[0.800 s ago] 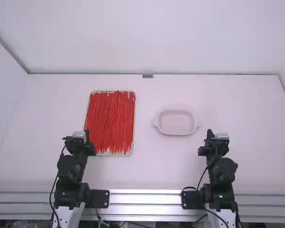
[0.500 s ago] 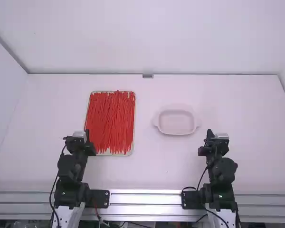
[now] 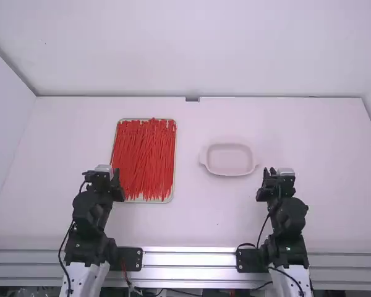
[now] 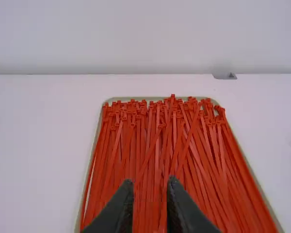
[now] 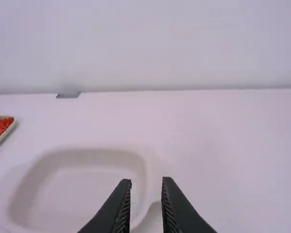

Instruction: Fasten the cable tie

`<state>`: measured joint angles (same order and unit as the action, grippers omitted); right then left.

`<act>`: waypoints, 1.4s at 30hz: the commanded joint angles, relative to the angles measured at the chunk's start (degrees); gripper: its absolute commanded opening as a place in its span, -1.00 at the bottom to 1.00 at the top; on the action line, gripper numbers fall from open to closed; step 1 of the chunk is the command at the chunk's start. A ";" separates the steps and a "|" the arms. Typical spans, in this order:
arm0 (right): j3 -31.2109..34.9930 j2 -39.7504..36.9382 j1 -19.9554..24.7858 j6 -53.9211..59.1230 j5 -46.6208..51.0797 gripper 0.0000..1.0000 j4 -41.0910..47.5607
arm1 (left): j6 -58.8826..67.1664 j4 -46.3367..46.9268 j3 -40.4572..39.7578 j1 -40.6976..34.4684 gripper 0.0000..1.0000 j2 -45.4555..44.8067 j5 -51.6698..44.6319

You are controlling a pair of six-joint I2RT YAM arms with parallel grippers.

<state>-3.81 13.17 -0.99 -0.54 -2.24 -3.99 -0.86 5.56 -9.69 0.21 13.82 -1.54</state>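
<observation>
The white surface (image 3: 297, 124) was closed in by plain white walls at its far and left edges. A silver aluminium rail (image 3: 185, 257) ran along its near edge. Left of the surface's middle lay a rectangular beige tray (image 3: 154, 201), heaped with red plastic cable ties (image 3: 144, 159) running from near to far. Just right of the middle, apart from the tray, stood a white oval dish with two side handles (image 3: 229, 159).

The left gripper (image 3: 104, 179) hung by the tray's near left corner. The right gripper (image 3: 277, 179) hung just nearer than the dish's right handle. A small grey bracket (image 3: 192, 98) sat at the middle of the far edge.

The left wrist view brought out the ties' square heads bunched at the tray's far end. It also showed that gripper's fingers set a narrow gap apart, holding nothing. The right wrist view showed the dish's shallow hollow and rounded rim, with that gripper's fingers likewise narrowly parted and holding nothing.
</observation>
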 commanded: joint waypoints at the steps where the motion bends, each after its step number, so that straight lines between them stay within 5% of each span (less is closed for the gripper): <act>1: -3.18 3.00 -0.66 -0.58 -1.23 -0.53 -0.74 | -0.84 0.83 -3.52 0.13 -0.53 2.98 -1.33; 32: -19.43 34.67 -8.50 -4.42 -0.28 0.60 -1.27 | -4.98 16.26 -31.35 0.44 0.61 43.50 -9.07; 42: -30.58 42.50 -13.03 -5.15 2.81 0.87 10.58 | -5.96 21.54 -38.02 0.52 0.87 53.03 -10.80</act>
<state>-31.79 54.89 -13.30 -5.21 -1.02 6.17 -6.33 26.65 -45.91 0.43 65.91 -11.27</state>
